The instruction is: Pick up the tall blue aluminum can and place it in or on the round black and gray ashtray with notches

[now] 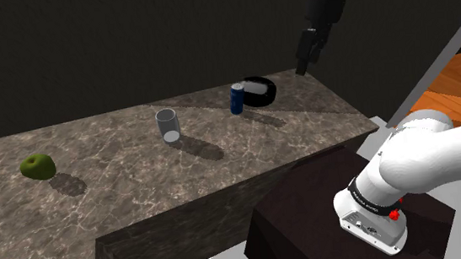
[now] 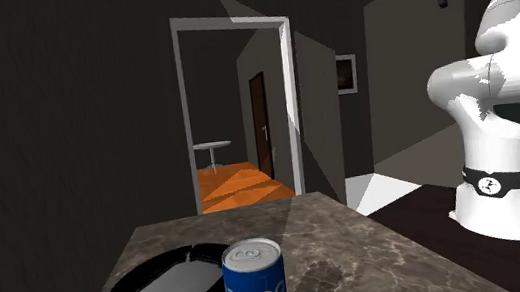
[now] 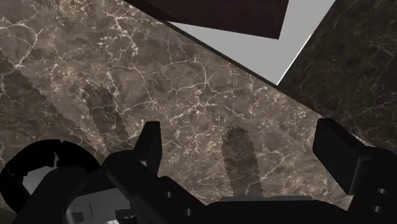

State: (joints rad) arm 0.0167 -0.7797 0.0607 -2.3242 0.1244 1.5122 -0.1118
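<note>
The tall blue can is being shown upright on the marble counter, right of centre in the upper half of the shoulder view. It is standing just beside the round black ashtray, on that ashtray's left; whether the two are touching cannot be told. A pale grey inside is being seen within the ashtray's black rim. In the second exterior view the can is being shown at the bottom centre of the frame, cut by the lower edge, with the notched ashtray in the lower left corner beside it.

The gripper is being held in the air at the upper right of the shoulder view, right of the ashtray and well apart from the can. In the wrist view the gripper is being shown with its two black fingers spread wide, nothing being clasped, and bare marble lying in the gap. The ashtray is being seen off to the outer side of one finger.

A clear glass is being shown left of the can, near the middle of the shoulder view, and a green fruit at the far left. The white arm is being carried by the dark stand at the lower right
</note>
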